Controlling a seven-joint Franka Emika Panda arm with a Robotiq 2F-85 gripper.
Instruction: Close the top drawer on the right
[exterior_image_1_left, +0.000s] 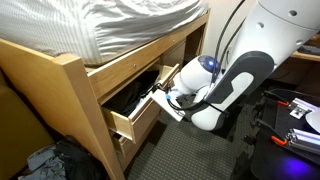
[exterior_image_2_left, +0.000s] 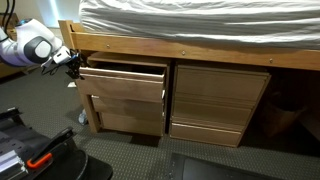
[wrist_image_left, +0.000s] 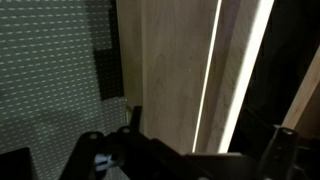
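Under the bed (exterior_image_2_left: 200, 20), below the thick bed rail (exterior_image_2_left: 200, 52), two drawer units stand side by side in an exterior view. The right unit (exterior_image_2_left: 220, 100) is fully closed. In the left unit the top drawer (exterior_image_2_left: 125, 80) is pulled far out, and its dark inside is visible. The drawer below it (exterior_image_2_left: 125, 118) sits a little out too.

The gripper (exterior_image_2_left: 72, 60) is at the left end of the plain front panel. I cannot tell if it touches the panel. In the wrist view the jaws seem spread apart with the top edge of the drawer front between them, and pale wood and grey carpet are in front of them.

I think the main risk is a push so near the end of the long front. The drawer can then turn a little and jam against its frame. There is no handle, so the gripper can also slide off the corner, past the thin side wall. A finger may also get pinched when the front meets the frame.
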